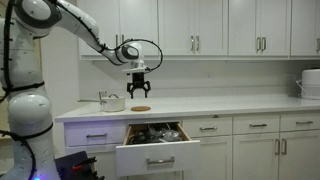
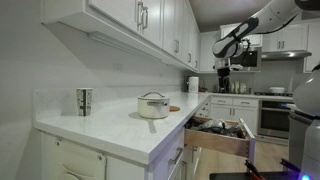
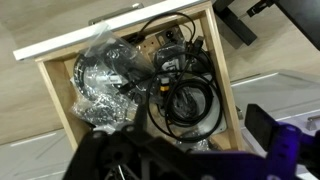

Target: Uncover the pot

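Note:
The small cream pot [image 1: 112,102] stands on the white counter [image 1: 230,105], and its thin handle points away from the gripper. It also shows in an exterior view [image 2: 153,105], where a lid with an arched handle sits on it. My gripper [image 1: 139,90] hangs in the air well above the counter, to the side of the pot and above an open drawer. Its fingers look apart and hold nothing. It also shows far back in an exterior view [image 2: 224,76]. The pot is out of the wrist view.
A drawer [image 1: 150,158] stands open below the counter, full of black cables [image 3: 180,95] and plastic bags [image 3: 100,85]. A patterned cup [image 2: 84,100] stands near the counter's end. Upper cabinets [image 1: 220,25] hang overhead. The brown disc [image 2: 174,108] lies beside the pot.

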`<control>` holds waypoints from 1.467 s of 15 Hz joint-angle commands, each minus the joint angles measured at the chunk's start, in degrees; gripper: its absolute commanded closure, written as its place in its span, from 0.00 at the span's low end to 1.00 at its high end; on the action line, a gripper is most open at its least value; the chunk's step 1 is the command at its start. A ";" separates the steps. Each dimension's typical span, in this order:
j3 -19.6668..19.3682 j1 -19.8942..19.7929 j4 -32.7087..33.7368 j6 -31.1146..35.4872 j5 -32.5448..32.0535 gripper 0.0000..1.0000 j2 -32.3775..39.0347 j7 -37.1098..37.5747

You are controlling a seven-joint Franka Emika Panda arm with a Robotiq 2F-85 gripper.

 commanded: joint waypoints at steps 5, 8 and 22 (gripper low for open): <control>3.75 2.17 8.09 -1.60 -3.21 0.00 6.07 -16.09; 4.07 1.64 6.46 -0.19 -2.14 0.00 5.11 -15.39; 10.41 6.42 11.23 -0.12 -4.59 0.00 10.66 -18.80</control>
